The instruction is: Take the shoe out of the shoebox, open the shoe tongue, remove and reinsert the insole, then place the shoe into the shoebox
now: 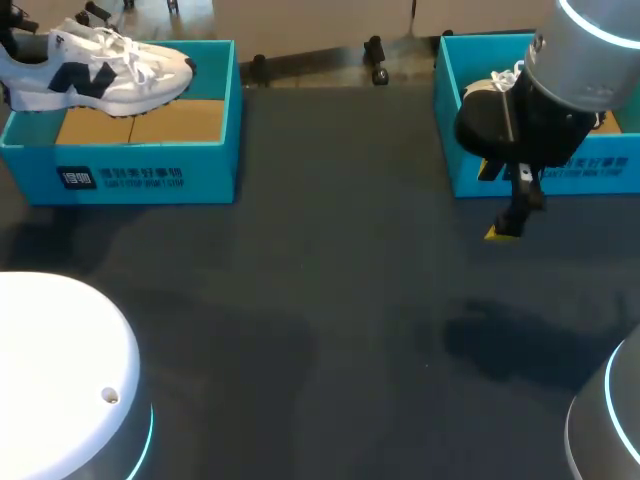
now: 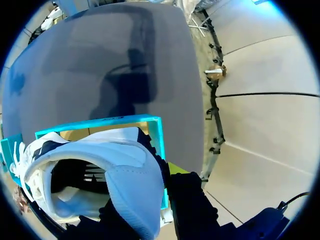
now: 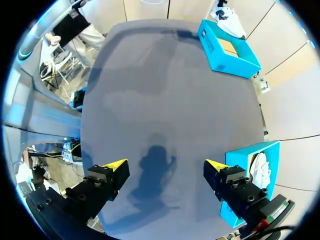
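Pinched by the heel in the left gripper (image 2: 150,192), the shoe (image 1: 100,68) hung over the shoebox (image 1: 130,172) beneath, its toe liable to snag the rim; the right gripper (image 3: 165,172) gaped empty.

A dark grey, matte tabletop (image 1: 330,300) is seen, with a straight far edge. A soft shadow (image 1: 500,345) is cast on the tabletop toward its right side. In the right wrist view a darker shadow (image 3: 155,167) is laid near the tabletop's middle.

A dark grey table (image 1: 330,330) carries soft shadows across its surface.
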Robot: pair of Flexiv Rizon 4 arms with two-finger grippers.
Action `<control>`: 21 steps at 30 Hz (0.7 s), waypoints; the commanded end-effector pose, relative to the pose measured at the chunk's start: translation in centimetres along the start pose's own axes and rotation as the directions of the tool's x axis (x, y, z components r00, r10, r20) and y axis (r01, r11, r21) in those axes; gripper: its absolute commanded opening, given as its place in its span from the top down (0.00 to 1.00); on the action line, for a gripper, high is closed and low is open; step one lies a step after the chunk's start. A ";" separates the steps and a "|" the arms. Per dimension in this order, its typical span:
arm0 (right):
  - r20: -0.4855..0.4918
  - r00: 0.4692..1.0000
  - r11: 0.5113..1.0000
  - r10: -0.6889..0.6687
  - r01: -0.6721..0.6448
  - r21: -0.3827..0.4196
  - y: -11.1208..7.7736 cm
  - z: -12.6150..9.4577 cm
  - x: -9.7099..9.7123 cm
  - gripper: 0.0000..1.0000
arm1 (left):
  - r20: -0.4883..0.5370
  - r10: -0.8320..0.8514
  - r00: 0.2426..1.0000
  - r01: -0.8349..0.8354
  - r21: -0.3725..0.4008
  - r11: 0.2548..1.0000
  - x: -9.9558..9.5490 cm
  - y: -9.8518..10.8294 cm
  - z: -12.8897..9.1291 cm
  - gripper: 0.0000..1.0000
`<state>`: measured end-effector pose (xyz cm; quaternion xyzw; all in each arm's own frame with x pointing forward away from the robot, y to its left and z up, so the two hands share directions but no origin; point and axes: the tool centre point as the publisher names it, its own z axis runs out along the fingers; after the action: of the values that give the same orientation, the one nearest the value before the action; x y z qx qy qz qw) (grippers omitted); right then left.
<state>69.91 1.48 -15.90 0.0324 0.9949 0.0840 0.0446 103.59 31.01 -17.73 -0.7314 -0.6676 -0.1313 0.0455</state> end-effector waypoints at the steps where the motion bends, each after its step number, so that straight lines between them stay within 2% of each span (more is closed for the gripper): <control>1: -0.002 1.000 1.000 0.001 -0.001 0.003 0.1 0.1 -0.1 0.00 | -0.001 -0.010 1.000 0.010 0.038 0.999 -0.2 1.9 0.7 1.00; 12: -0.002 1.000 1.000 0.001 -0.001 0.003 0.1 0.1 -0.1 0.00 | -0.002 -0.028 1.000 0.028 0.078 0.997 -1.0 4.3 3.9 1.00; 21: -0.002 1.000 1.000 0.001 -0.001 0.003 0.1 0.1 -0.1 0.00 | 0.042 0.016 0.999 -0.019 0.059 0.998 -2.0 4.6 6.0 1.00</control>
<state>69.91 1.48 -15.90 0.0324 0.9949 0.0840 0.0446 108.54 29.74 -22.94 -0.7365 -0.6668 -0.0966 0.0597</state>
